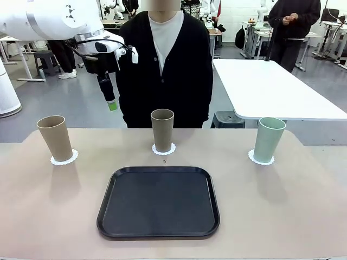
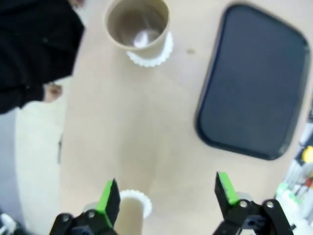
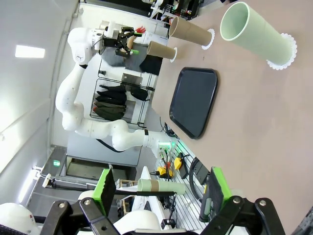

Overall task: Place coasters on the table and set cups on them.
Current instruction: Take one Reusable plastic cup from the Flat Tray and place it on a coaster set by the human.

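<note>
On the beige-tan matte table (image 1: 303, 216), three white scalloped coasters each carry an upright tapered cup: a tan-brown cup (image 1: 55, 138) on the left coaster (image 1: 64, 158), a second tan-brown cup (image 1: 162, 130) on the middle coaster (image 1: 163, 149), and a pale mint green cup (image 1: 269, 139) on the right coaster (image 1: 261, 158). A black rounded-square tray (image 1: 158, 202) lies nearer the robot. The left gripper (image 1: 112, 104) hangs in the air above and behind the left cup, jaws apart and holding nothing. The right gripper (image 3: 160, 188) is raised well away from the green cup, jaws spread wide and empty.
</note>
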Robot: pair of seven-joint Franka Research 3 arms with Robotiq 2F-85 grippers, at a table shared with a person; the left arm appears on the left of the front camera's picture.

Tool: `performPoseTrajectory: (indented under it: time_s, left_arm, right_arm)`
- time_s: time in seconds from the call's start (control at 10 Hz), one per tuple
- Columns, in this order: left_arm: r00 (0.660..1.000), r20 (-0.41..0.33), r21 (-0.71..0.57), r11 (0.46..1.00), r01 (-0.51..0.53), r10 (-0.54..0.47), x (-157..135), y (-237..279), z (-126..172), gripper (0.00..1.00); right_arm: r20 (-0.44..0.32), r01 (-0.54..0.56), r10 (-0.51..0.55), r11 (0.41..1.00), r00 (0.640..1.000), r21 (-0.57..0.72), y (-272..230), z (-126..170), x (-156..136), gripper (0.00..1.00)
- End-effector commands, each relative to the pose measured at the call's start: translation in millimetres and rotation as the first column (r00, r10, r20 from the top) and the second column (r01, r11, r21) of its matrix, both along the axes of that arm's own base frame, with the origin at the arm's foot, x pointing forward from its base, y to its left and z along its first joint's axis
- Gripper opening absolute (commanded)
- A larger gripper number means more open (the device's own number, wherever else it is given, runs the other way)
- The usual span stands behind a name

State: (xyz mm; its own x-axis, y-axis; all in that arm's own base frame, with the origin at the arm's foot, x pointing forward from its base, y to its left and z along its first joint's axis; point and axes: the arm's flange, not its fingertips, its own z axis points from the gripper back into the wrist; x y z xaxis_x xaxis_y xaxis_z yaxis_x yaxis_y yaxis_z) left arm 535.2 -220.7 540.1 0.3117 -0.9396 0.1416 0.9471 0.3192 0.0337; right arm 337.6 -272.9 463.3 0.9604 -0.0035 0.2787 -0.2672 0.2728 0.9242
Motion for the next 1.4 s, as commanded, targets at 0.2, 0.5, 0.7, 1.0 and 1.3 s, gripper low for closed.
performPoseTrajectory:
  time_s: [0.2, 0.5, 0.7, 1.0, 1.3]
  left_arm:
    - [0.997, -0.038, 0.045, 0.997, 0.068, -0.067, 1.6, 4.9, 1.9, 1.00]
    - [0.997, -0.038, 0.045, 0.997, 0.068, -0.067, 1.6, 4.9, 1.9, 1.00]
    - [0.999, -0.014, -0.067, 0.996, -0.053, 0.052, -22.9, -5.7, 16.1, 1.00]
    - [0.828, -0.108, -0.158, 0.813, -0.560, 0.550, -118.6, 24.0, 0.3, 1.00]
    - [0.729, -0.185, -0.021, 0.739, -0.674, 0.659, -163.9, 41.3, -33.8, 1.00]
  right_arm:
    - [-0.003, 0.001, -0.001, 1.000, 1.000, 0.003, -0.2, 0.5, -0.1, 1.00]
    - [-0.003, 0.001, -0.001, 1.000, 1.000, 0.003, -0.2, 0.5, -0.1, 1.00]
    - [-0.003, 0.001, -0.001, 1.000, 1.000, 0.003, -0.2, 0.5, -0.1, 1.00]
    - [-0.003, 0.001, -0.001, 1.000, 1.000, 0.003, -0.2, 0.5, -0.1, 1.00]
    - [-0.003, 0.001, -0.001, 1.000, 1.000, 0.003, -0.2, 0.5, -0.1, 1.00]
